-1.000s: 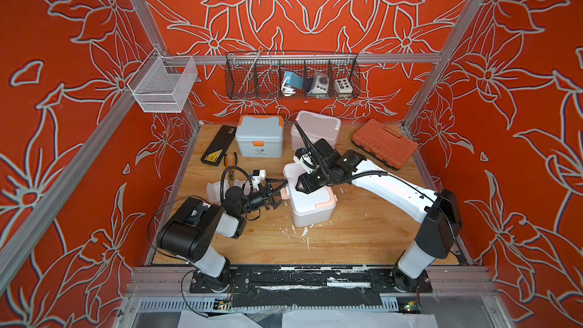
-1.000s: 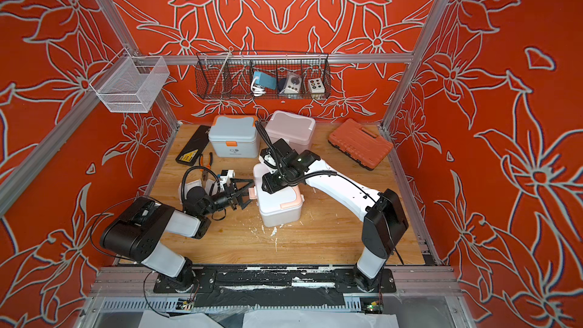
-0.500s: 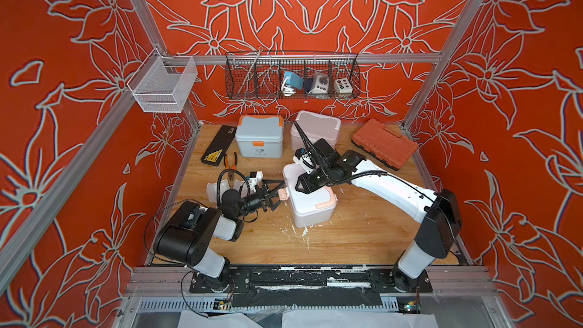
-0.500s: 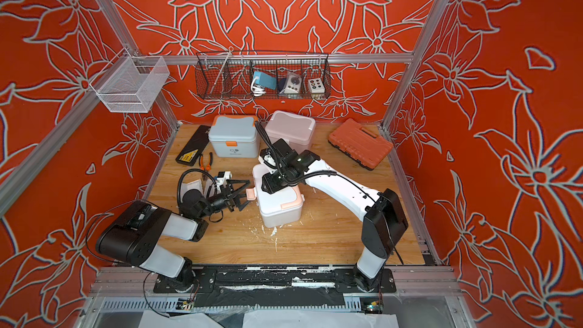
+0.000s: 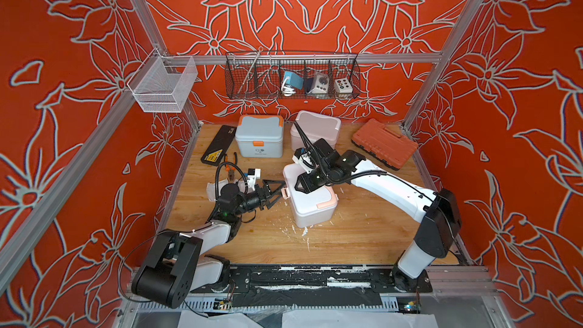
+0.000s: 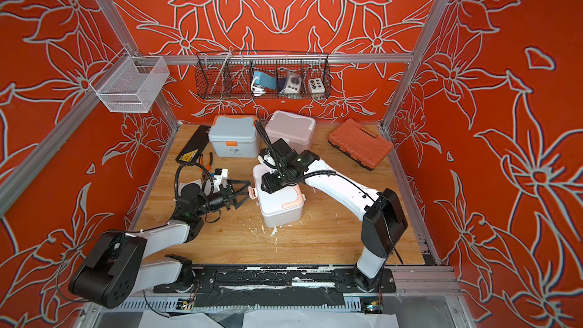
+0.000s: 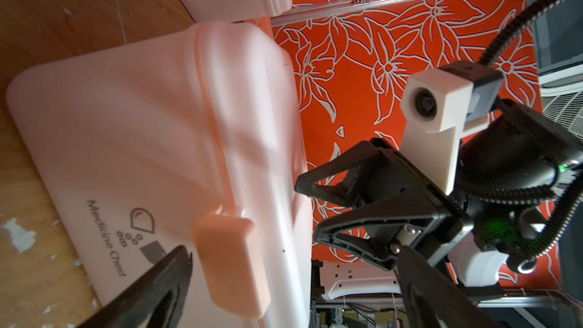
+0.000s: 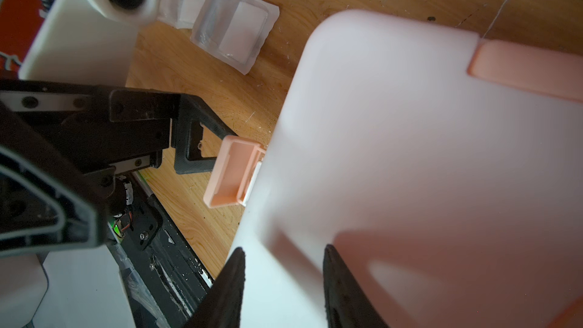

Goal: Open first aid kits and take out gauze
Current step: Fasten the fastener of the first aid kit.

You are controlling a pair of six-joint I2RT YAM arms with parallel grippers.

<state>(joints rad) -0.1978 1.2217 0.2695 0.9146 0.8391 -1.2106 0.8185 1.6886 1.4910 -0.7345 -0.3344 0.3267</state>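
Note:
The white first aid kit with peach trim stands mid-table, its lid down. Its peach latch sticks out from the front, hollow side showing. My left gripper is open around that latch, and one of its fingers touches it. My right gripper rests on the lid's top near its edge, jaws partly apart with nothing between them. The blue-grey kit and the pale pink kit stand shut at the back. Gauze packets lie on the table beside my left arm.
An orange-red tool case lies at the back right. A flat black case and pliers lie at the back left. A black wire basket and a white mesh basket hang on the walls.
My left arm's rear links have swung lower toward the front, while its gripper stayed at the latch. The right arm has not moved.

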